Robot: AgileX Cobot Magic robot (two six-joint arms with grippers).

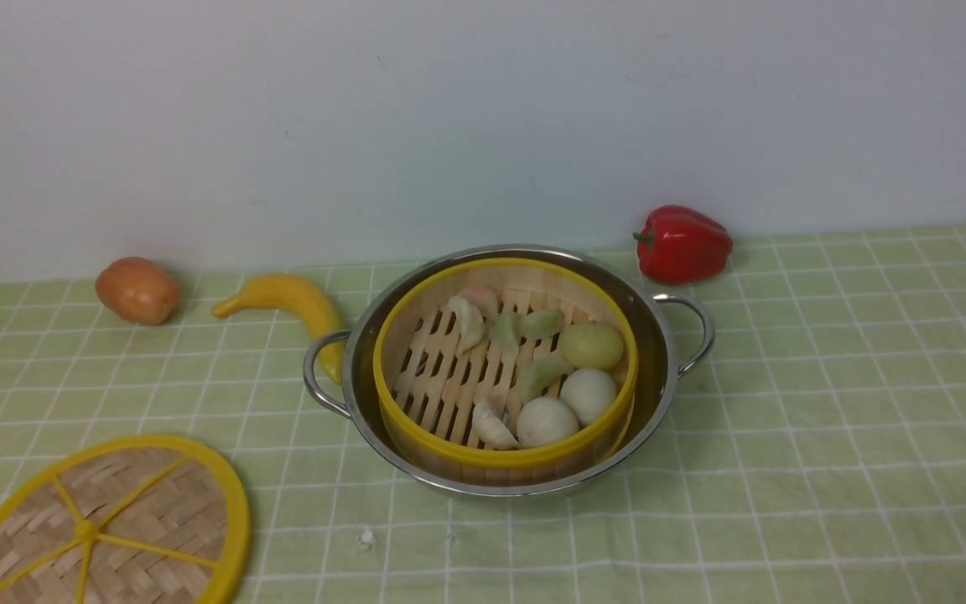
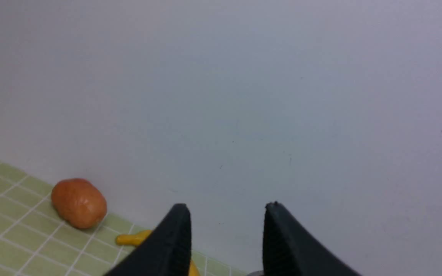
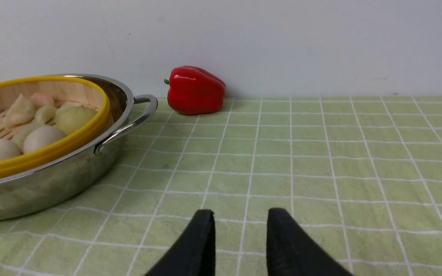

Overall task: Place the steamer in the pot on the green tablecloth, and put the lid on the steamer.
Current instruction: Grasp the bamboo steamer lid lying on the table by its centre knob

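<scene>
Light green tablecloth (image 1: 827, 419) with white grid lines. On it, ahead of the right pincer (image 3: 241, 211) and toward its left, wide shiny steel pot (image 1: 659, 369) with two looped handles. Inside the pot, bamboo steamer (image 1: 483, 457): yellow rim, slatted floor, holding buns (image 1: 547, 421) and dumplings (image 1: 468, 323). Woven lid (image 1: 106, 524), yellow rim and spokes, flat on the cloth, apart from the pot, in neither pincer. Left pincer (image 2: 226, 205) released, empty; right pincer likewise.

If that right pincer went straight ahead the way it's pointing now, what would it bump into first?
Probably nothing before the back wall: the right pincer points low over the bare green tablecloth. The red pepper sits close beside that line, so a graze is possible; depth is unclear.
</scene>
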